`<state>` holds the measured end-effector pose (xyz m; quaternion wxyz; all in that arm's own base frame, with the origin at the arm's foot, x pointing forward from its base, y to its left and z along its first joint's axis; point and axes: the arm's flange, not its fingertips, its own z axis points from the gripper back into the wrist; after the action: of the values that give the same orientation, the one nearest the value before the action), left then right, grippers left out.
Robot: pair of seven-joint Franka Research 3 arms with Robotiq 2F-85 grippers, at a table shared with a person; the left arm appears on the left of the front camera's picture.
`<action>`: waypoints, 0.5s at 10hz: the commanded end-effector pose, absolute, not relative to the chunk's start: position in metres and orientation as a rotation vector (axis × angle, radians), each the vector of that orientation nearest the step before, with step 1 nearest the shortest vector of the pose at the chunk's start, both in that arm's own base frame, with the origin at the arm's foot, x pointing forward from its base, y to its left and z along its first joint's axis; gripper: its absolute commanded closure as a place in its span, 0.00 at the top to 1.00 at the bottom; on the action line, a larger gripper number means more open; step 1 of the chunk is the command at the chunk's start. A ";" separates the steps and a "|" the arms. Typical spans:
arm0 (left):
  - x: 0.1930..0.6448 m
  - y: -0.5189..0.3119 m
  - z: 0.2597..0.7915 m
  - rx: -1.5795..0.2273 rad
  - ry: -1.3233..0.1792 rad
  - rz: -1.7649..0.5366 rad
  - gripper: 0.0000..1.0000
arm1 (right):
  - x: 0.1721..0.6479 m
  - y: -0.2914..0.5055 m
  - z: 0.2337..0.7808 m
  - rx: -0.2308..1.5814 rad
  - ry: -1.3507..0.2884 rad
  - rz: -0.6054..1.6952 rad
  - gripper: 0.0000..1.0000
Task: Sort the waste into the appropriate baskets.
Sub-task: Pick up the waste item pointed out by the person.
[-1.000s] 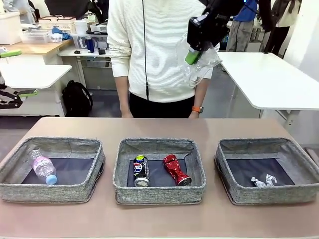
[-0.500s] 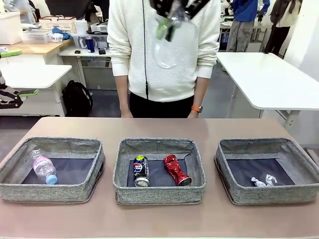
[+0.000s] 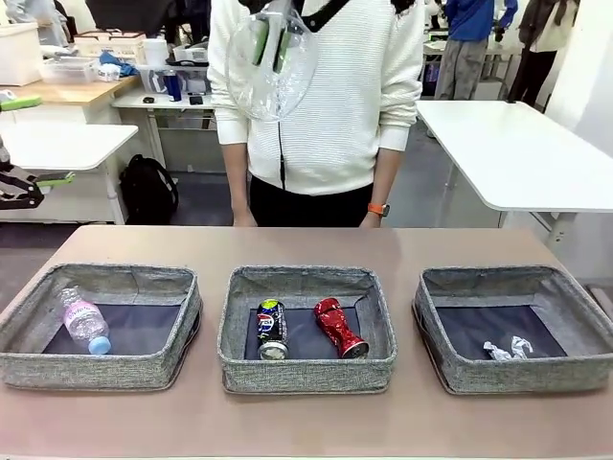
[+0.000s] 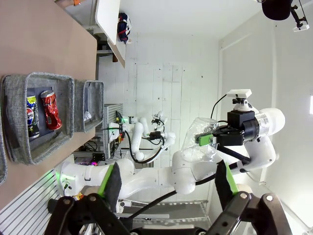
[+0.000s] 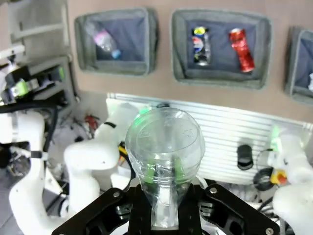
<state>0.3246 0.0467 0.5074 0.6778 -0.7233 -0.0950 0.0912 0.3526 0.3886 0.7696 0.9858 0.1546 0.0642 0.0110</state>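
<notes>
The right gripper [image 3: 269, 43] holds the plastic cup [image 3: 270, 72] high before the person [image 3: 326, 105]; the left gripper [image 4: 168, 183] gapes wide. Two cans [image 3: 271, 329] lie in the middle basket [image 3: 306, 369].

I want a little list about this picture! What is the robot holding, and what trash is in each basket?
held: the right gripper is shut on a clear plastic cup, high above the table
left gripper: open, nothing between its fingers
left basket: a plastic bottle
middle basket: a dark can and a red can, side by side
right basket: small white scraps
person: stands at the far side of the table
</notes>
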 end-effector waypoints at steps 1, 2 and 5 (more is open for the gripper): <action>0.325 0.046 0.511 -1.637 -0.215 0.211 1.00 | 0.354 0.393 0.786 0.237 0.128 -0.034 0.15; 0.325 0.046 0.511 -1.637 -0.215 0.211 1.00 | 0.353 0.389 0.770 0.311 0.129 0.022 0.15; 0.325 0.046 0.511 -1.637 -0.215 0.211 1.00 | 0.353 0.389 0.770 0.311 0.129 0.022 0.15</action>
<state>0.3246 0.0467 0.5074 0.6778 -0.7233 -0.0950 0.0912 0.3535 0.3891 0.7708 0.9868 0.1470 0.0669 0.0073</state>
